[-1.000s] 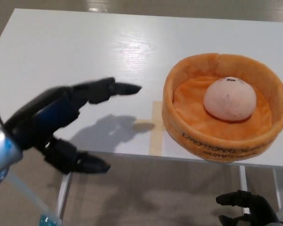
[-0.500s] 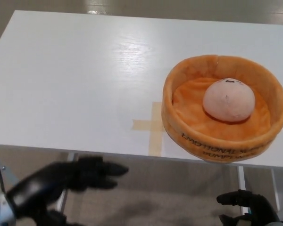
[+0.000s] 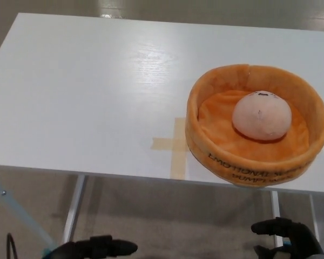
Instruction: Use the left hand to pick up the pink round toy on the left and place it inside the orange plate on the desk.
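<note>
The toy (image 3: pixel 262 115) sits inside the plate (image 3: pixel 243 159), job apparently done, so the left hand (image 3: pixel 94 249) hangs below the desk (image 3: pixel 86 97), empty, fingers loosely apart.

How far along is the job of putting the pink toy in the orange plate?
Done: the pink toy lies inside the orange plate on the table. In hand: nothing; the left hand is empty, low below the table's front edge, and the right hand is low too. Left: seemingly nothing.
</note>
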